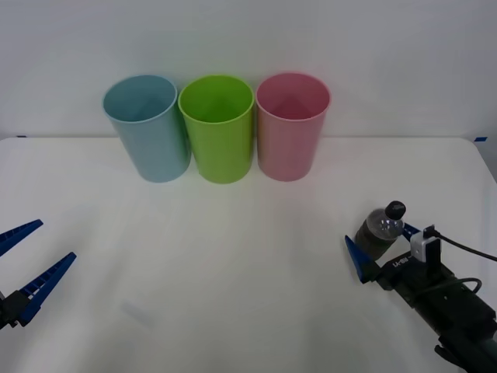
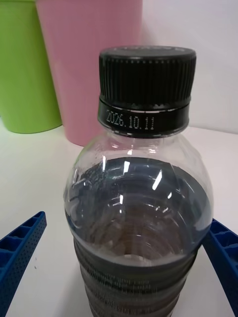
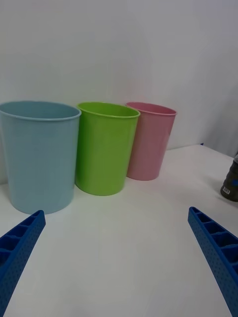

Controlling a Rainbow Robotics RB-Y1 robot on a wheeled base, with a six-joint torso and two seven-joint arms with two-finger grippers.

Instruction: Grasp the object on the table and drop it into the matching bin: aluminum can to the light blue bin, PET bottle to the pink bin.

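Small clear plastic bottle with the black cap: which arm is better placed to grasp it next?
Right. Its tool already straddles the small clear plastic bottle, blue fingers open on either side. The left tool sits far across the white table.

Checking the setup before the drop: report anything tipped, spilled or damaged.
Nothing stands out. The PET bottle stands upright and capped on the table, between the fingers of the right gripper. The light blue bin, green bin and pink bin stand upright in a row. The left gripper waits open.
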